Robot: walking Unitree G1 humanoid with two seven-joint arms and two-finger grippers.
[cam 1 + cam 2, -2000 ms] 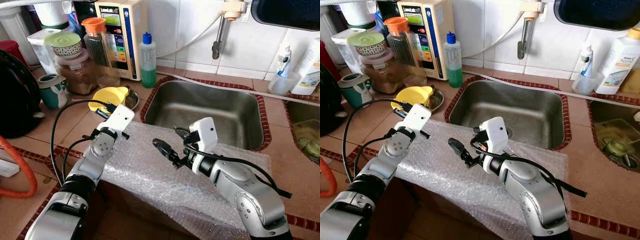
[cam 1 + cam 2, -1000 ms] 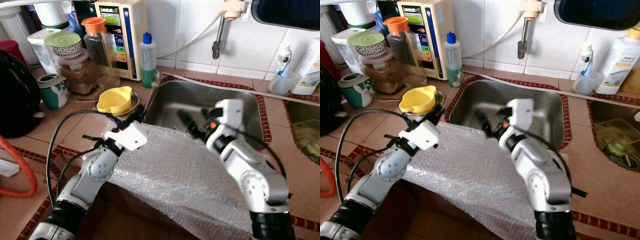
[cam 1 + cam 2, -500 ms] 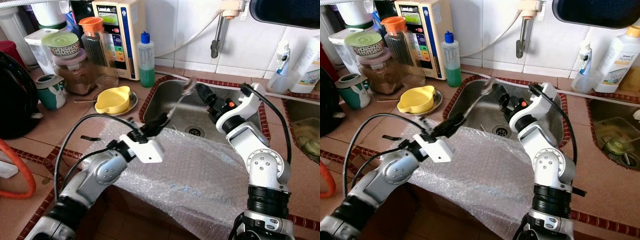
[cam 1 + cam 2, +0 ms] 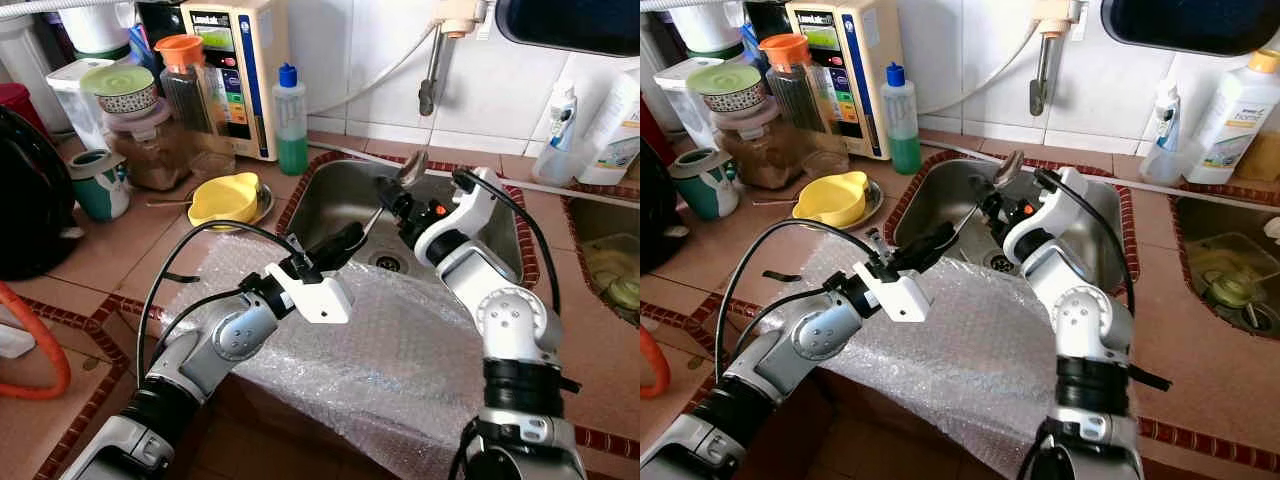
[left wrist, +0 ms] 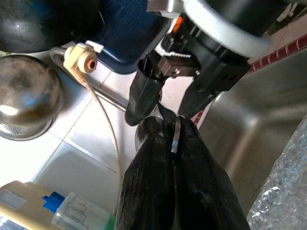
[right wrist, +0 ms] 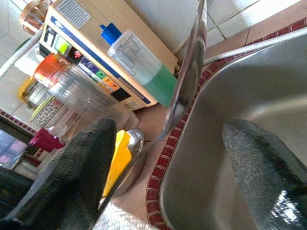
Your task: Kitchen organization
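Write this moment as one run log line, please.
left gripper: shut on spoon handle | right gripper: open around spoon | place: over sink

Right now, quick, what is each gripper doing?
Left gripper: shut on the spoon handle, over the sink.
Right gripper: open, beside the spoon.

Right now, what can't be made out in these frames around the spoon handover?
- Spoon: in the left wrist view its bowl is hidden behind the right gripper.
- Label text on the water filter unit: too small in the eye views.
- Dark object at top right: cut off by the frame edge, identity unclear.
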